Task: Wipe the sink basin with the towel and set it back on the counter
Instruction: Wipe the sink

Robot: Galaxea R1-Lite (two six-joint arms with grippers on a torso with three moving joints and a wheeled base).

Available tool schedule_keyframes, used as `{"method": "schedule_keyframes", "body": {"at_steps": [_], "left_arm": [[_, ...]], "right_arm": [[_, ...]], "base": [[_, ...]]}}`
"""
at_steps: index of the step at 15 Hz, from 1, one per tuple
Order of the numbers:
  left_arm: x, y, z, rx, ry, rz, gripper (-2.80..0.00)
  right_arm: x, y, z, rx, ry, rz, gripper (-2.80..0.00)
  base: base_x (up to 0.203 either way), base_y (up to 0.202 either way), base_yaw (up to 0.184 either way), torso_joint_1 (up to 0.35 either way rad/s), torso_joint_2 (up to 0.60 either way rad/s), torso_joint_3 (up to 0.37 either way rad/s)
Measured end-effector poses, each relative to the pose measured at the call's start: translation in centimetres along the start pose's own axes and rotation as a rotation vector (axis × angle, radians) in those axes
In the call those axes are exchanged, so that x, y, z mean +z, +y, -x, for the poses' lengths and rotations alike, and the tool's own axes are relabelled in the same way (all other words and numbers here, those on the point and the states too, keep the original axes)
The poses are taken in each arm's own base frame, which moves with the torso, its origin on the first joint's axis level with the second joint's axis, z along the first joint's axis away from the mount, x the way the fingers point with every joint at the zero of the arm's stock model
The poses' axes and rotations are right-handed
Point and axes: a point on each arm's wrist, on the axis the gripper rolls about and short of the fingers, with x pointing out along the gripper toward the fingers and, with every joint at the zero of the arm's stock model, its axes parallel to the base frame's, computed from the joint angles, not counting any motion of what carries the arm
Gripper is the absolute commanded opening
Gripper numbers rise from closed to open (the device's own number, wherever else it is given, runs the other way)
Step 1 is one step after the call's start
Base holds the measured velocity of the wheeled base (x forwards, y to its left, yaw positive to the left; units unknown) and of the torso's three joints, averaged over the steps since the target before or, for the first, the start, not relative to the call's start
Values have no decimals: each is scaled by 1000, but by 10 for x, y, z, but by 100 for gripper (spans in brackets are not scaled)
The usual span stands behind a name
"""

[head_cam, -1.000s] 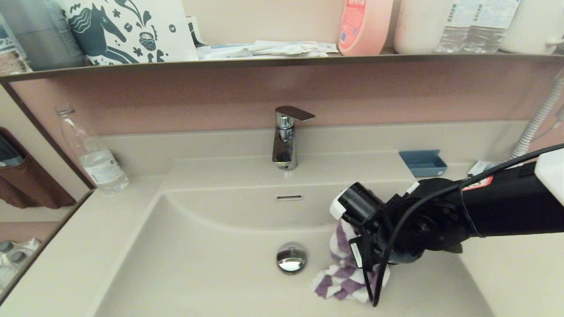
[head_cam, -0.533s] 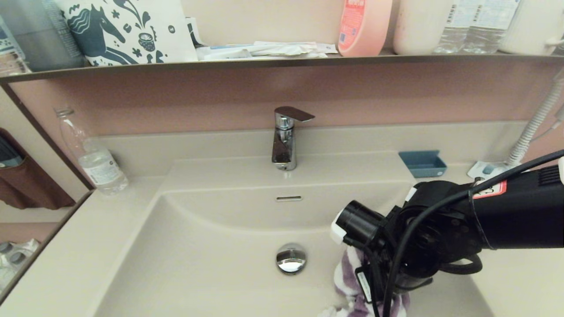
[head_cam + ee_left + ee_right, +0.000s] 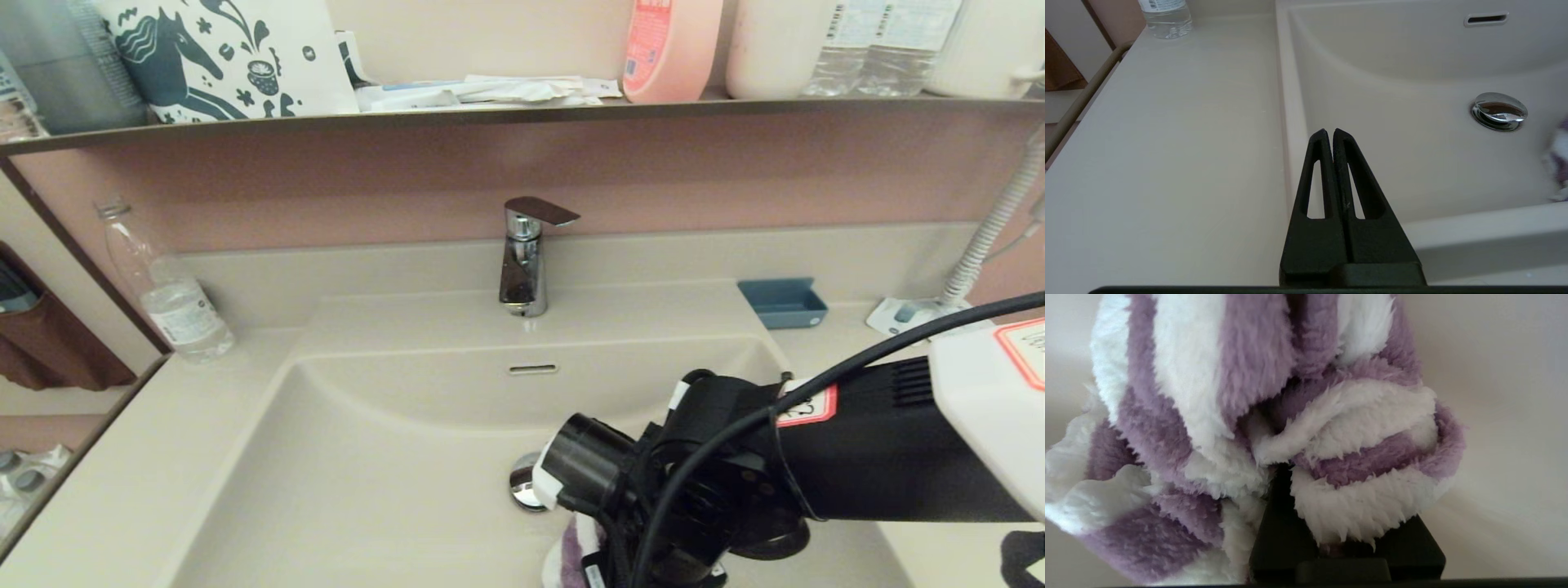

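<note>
The right end effector (image 3: 600, 563), clenched on the towel (image 3: 1257, 416), had swept across the sink basin (image 3: 367, 457) from well right of the drain plug (image 3: 522, 488) to just beside it, dragging the cloth nearer. Wiping looked underway; the surface (image 3: 1167, 143) awaited its return. The left end effector (image 3: 1332, 134), closed and empty, hung left of the plug over the basin's edge.

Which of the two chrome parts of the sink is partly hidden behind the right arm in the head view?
The round drain plug in the sink basin: the right arm covers its right side. The faucet stands fully visible behind the basin.
</note>
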Motion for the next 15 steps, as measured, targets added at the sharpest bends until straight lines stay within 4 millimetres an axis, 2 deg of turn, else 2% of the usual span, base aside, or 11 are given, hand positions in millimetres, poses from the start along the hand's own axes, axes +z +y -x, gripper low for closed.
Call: {"method": "schedule_keyframes", "body": {"at_steps": [4,7,11,15], "left_arm": [[0,0,0,0,0,0,-280],[0,0,0,0,0,0,-280],[0,0,0,0,0,0,-280],[0,0,0,0,0,0,-280]], "right_arm": [[19,42,20,190,-119,51,-280],[40,68,35,356,-335,79,-280],[63,103,48,525,-628,222,-280],[87,124,45,630,-850,268,-280]], "base": [[0,0,0,0,0,0],[0,0,0,0,0,0],[0,0,0,0,0,0],[0,0,0,0,0,0]]}}
